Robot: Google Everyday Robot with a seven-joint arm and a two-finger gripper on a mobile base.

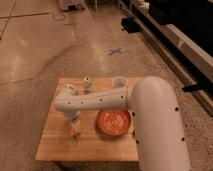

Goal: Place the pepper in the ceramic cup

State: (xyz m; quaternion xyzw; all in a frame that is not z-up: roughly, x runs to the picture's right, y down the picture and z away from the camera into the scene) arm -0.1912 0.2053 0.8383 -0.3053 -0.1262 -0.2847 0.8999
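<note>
A speckled, polished floor [30, 55] fills most of the view in warm, dim light, with a soft sheen towards 10 o'clock. Dark seams cross it at 11 o'clock, and a faint curved scuff [59, 50] arcs above the table. A small blue cross [115, 51] is taped on the floor at 12 o'clock from the table. A slatted wooden table [57, 147] stands at 6 o'clock. A long dark bench [185, 45] with a pale edge runs from 12 to 3 o'clock. Cables [60, 15] and a pale box [75, 4] lie near 12 o'clock.
</note>
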